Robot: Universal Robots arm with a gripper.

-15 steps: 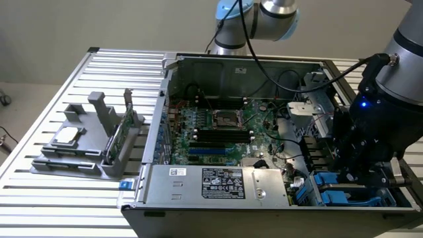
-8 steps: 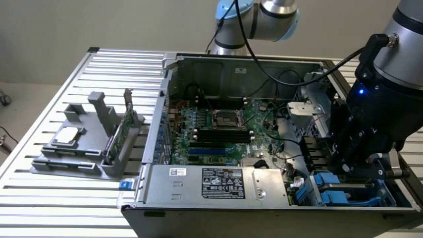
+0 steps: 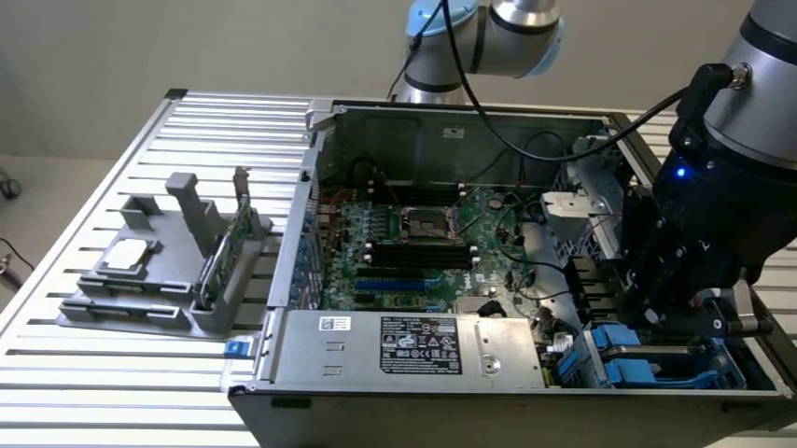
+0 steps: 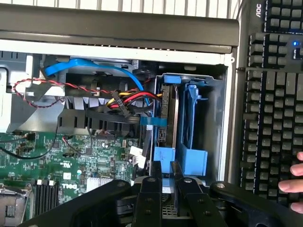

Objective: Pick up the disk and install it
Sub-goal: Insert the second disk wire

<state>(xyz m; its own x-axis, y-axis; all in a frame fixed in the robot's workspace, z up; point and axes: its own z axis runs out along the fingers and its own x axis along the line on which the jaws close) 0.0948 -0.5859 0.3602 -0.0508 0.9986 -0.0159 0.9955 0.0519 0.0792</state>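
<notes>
The disk (image 4: 168,113) stands upright in the case's bay (image 4: 213,118).

An open computer case (image 3: 327,121) lies centre frame on a slatted metal worktop (image 3: 149,373) in the exterior view, its green motherboard (image 3: 412,252) exposed. A grey holder (image 3: 162,280) at left carries a silver chip (image 3: 130,254) and an upright green card (image 3: 224,252). A black keyboard (image 4: 270,104) lies beside the case.

I count one open black computer case (image 3: 373,112), one grey plastic holder rack (image 3: 149,280), one black keyboard (image 4: 270,104), one green motherboard (image 3: 412,252).
</notes>
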